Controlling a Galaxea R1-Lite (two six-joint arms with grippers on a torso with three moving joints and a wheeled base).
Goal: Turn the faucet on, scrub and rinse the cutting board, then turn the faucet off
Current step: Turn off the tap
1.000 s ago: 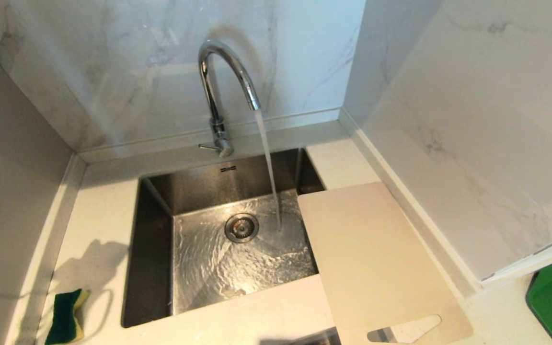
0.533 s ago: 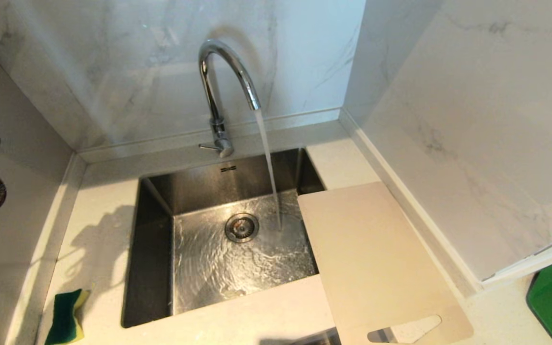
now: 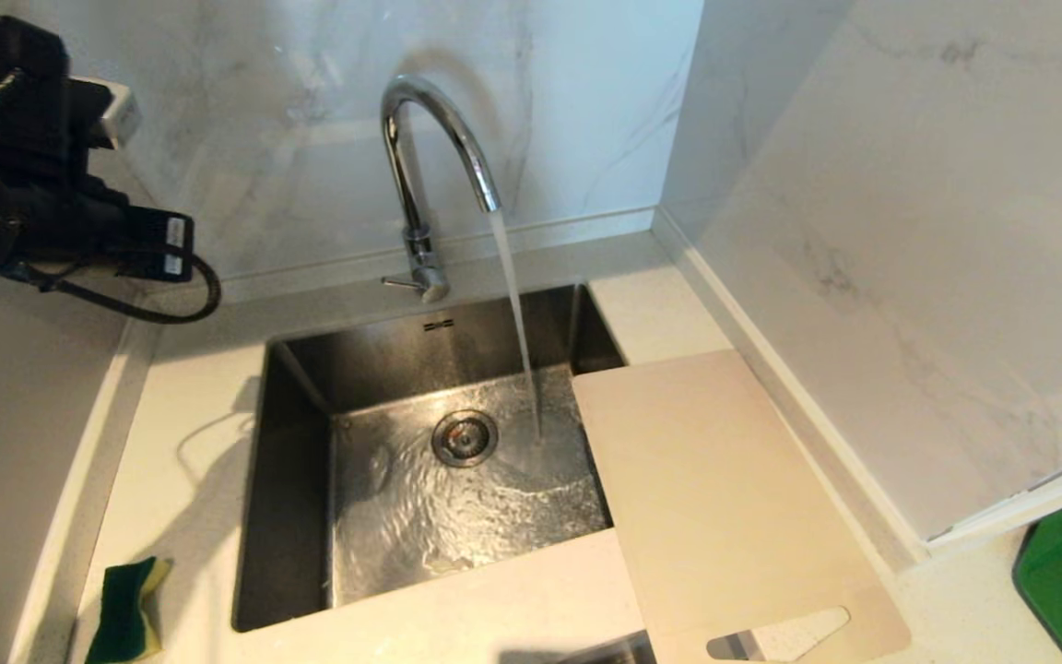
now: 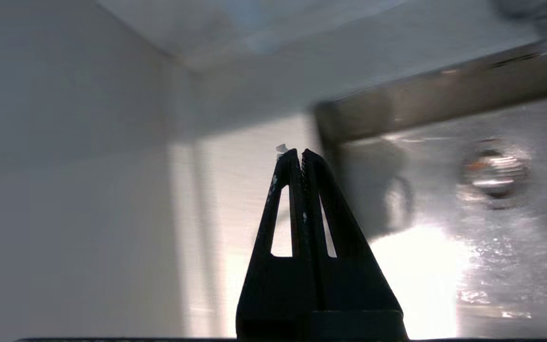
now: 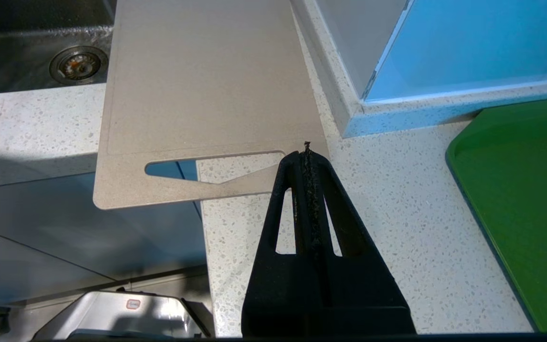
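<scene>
Water's running from faucet (image 3: 430,157), cutting board (image 3: 725,498) dry on right bench half over sink (image 3: 296,480); both my jaws pinched empty, so left gripper (image 4: 300,153) may knock lever.

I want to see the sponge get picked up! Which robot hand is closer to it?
Probably the left. The left gripper is over the counter left of the sink, the sponge's side; the right gripper hangs by the cutting board.
</scene>
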